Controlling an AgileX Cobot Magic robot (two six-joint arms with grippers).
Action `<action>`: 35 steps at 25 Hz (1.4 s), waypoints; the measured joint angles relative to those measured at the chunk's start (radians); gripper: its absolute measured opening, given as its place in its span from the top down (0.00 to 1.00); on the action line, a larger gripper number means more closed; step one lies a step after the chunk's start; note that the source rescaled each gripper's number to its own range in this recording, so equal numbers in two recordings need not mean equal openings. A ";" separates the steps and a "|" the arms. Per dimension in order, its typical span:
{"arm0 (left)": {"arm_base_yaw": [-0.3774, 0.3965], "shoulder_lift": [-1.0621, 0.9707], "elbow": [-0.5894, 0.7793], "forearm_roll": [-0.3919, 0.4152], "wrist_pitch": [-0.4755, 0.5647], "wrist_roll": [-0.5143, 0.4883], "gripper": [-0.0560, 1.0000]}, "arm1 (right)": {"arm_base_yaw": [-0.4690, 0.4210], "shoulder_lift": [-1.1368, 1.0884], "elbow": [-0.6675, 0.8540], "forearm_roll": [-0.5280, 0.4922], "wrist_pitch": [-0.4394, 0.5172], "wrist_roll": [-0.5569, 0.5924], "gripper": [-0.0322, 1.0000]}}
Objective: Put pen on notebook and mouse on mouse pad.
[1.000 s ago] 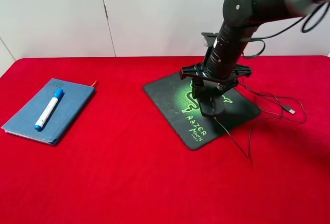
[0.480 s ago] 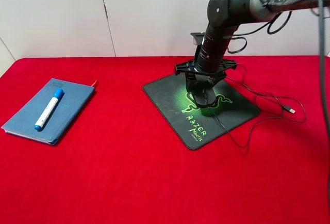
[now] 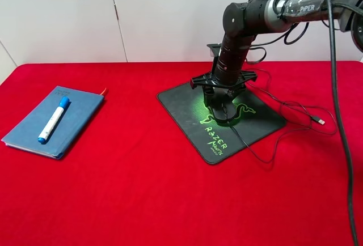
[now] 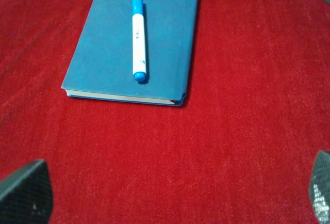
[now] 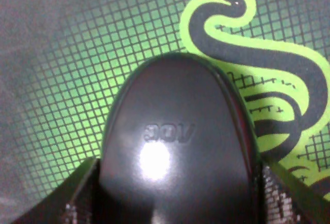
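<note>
The dark mouse (image 3: 226, 110) rests on the green logo of the black mouse pad (image 3: 181, 102). My right gripper (image 3: 225, 104) reaches straight down over it, with its fingers (image 5: 77, 201) pressed against both sides of the mouse (image 5: 175, 131). The mouse fills the right wrist view, with the mouse pad (image 5: 72, 48) beneath it. The white pen (image 3: 54, 119) with blue cap lies along the slate-blue notebook (image 3: 79, 113) at the far left. In the left wrist view my left gripper (image 4: 170, 190) stands open well short of the notebook (image 4: 103, 59) and pen (image 4: 138, 37).
The mouse's thin black cable (image 3: 295, 110) loops over the red tablecloth (image 3: 142, 189) to the right of the pad and ends in a USB plug (image 3: 321, 122). A white wall runs behind the table.
My right gripper has carried the mouse leftward and toward the back, from above the pad's right part to its logo, and has come lower. Pen and notebook have not moved.
</note>
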 joint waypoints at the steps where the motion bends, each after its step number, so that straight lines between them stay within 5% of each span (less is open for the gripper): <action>1: 0.000 0.000 0.000 0.000 0.000 0.000 0.00 | 0.000 0.000 0.000 0.000 -0.002 0.000 0.97; 3: 0.000 0.000 0.000 0.000 0.000 0.000 0.00 | 0.000 0.001 0.000 -0.003 -0.007 0.000 0.88; 5: 0.000 0.000 0.000 0.000 0.000 0.000 0.00 | 0.000 0.001 0.000 -0.011 -0.016 0.000 0.39; 6: 0.000 0.000 0.000 0.000 0.000 0.000 0.00 | 0.000 0.001 0.000 -0.017 -0.019 0.000 0.24; 9: 0.000 0.000 0.000 0.000 0.000 0.000 0.00 | 0.000 0.001 -0.001 -0.027 -0.028 0.000 0.05; 14: 0.000 0.000 0.000 0.000 0.000 0.000 0.00 | 0.000 0.001 -0.019 -0.029 -0.009 -0.011 0.00; 24: 0.000 0.000 0.000 0.000 0.000 0.000 0.00 | 0.000 -0.063 -0.179 -0.023 0.261 -0.041 0.00; 35: 0.000 0.000 0.000 0.000 0.000 0.000 0.00 | 0.027 -0.255 -0.185 -0.003 0.283 -0.031 0.00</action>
